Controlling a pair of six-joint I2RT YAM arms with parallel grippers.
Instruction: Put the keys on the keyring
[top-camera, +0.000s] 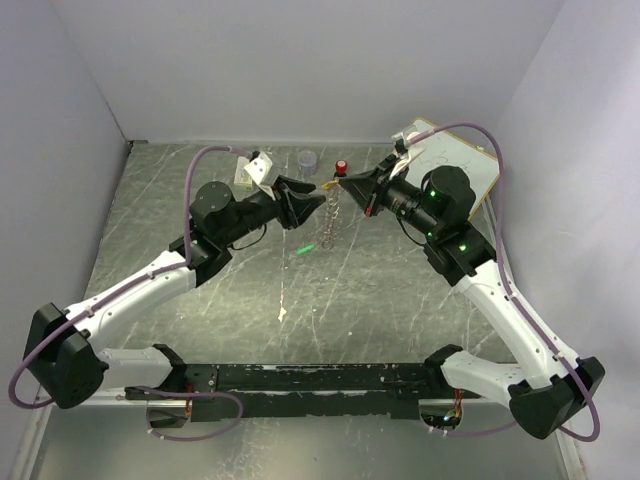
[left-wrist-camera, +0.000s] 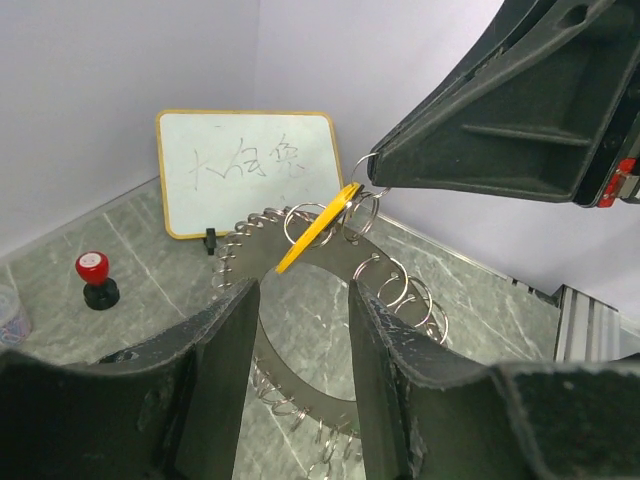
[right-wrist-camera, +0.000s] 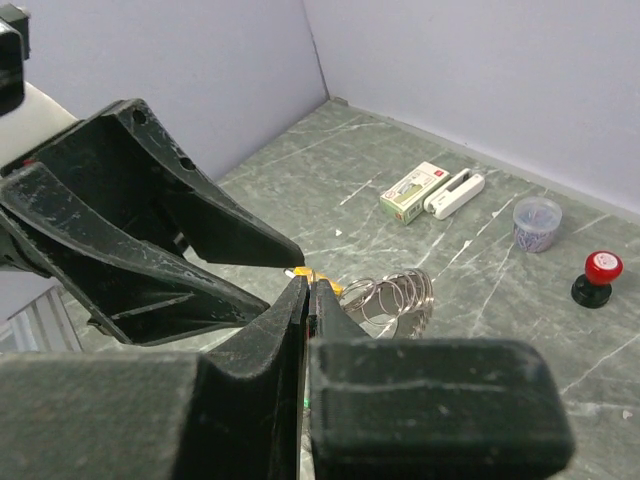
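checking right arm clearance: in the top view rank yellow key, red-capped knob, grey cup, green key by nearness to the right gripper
1. yellow key, at the right gripper's tips.
2. red-capped knob, just behind it.
3. grey cup, farther back-left.
4. green key, on the table, front-left.

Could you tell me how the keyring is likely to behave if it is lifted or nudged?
The keyring is probably stiff, since its thin band keeps a round shape while held upright. Its small loops look loose, so they would likely swing and snag. It looks like thin metal, so it is probably light.
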